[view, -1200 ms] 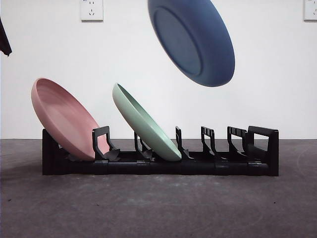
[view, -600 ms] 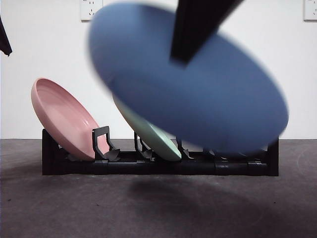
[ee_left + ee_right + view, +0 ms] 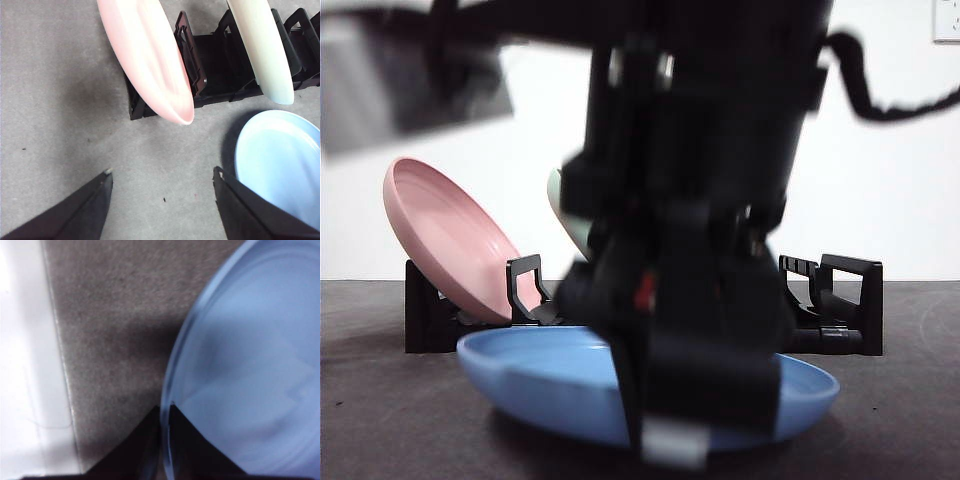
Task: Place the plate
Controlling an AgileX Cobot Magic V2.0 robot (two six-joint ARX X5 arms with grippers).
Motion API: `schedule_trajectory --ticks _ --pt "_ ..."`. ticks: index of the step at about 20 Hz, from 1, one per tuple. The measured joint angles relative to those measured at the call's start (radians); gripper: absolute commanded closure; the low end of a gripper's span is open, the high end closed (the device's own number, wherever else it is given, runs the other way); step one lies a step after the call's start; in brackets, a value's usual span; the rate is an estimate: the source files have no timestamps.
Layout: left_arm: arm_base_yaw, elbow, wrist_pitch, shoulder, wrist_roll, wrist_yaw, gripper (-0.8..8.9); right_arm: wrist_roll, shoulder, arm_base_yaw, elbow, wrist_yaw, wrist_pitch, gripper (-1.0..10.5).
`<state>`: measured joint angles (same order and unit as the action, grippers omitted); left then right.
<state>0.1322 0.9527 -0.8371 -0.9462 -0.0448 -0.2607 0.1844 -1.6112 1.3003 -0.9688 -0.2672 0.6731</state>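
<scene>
Blue plate [image 3: 540, 375]: smooth, matt to faintly satin finish, looks like moulded plastic. Pink plate [image 3: 445, 235] and pale green plate [image 3: 262, 47]: same smooth, low-sheen look; fine concentric ridges inside the pink one. Rack [image 3: 215, 65]: black hard plastic, slight gloss on edges. Surface [image 3: 55, 120]: grey, rough, felt-like cloth, matt. Right gripper [image 3: 164, 412] fingers: black, matt.

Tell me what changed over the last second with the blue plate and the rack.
The blue plate came down from high above the rack to the table in front of it, now lying nearly flat. The right gripper remains clamped on its rim. The pink plate and green plate kept their slots.
</scene>
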Motion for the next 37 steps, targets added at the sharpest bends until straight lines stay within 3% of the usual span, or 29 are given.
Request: schedule_trajectory --ticks 3,6,7,10,13,18,23,26,30,31,35,37 --pt "0.0 0.0 0.0 0.0 0.0 0.0 5.01 0.018 -0.048 -0.002 -0.001 -0.007 -0.023 9.2" --pt "0.0 0.0 0.0 0.0 0.0 0.0 5.01 0.015 -0.058 -0.005 -0.001 0.002 -0.012 6.7" --pt "0.0 0.0 0.0 0.0 0.0 0.0 5.01 0.005 -0.058 -0.005 -0.003 0.011 0.002 6.3" --pt "0.0 0.0 0.001 0.0 0.0 0.0 5.01 -0.02 0.002 -0.005 -0.035 0.121 0.04 6.3" --pt "0.008 0.0 0.054 -0.001 -0.025 0.0 5.01 -0.086 0.217 -0.025 -0.081 0.198 -0.053 6.4" --pt "0.024 0.15 0.077 -0.106 -0.089 0.099 5.01 -0.263 0.52 -0.145 -0.089 0.193 0.005 6.4" --pt "0.041 0.448 -0.069 -0.371 -0.122 0.13 5.01 -0.404 0.692 -0.238 -0.089 0.191 0.072 6.4" --pt "0.058 0.565 -0.141 -0.528 -0.125 0.195 5.01 -0.438 0.716 -0.27 -0.089 0.188 0.115 6.4" --pt "0.058 0.587 -0.139 -0.674 -0.126 0.21 5.07 -0.449 0.719 -0.28 -0.089 0.185 0.141 6.4" --pt "0.058 0.587 -0.139 -0.694 -0.127 0.21 5.25 -0.451 0.719 -0.28 -0.089 0.185 0.141 6.4" --pt "0.061 0.587 -0.135 -0.715 -0.127 0.21 7.91 -0.452 0.719 -0.28 -0.089 0.185 0.141 6.4" --pt "0.062 0.595 -0.137 -0.715 -0.134 0.23 7.98 -0.452 0.719 -0.28 -0.089 0.175 0.141 6.4"
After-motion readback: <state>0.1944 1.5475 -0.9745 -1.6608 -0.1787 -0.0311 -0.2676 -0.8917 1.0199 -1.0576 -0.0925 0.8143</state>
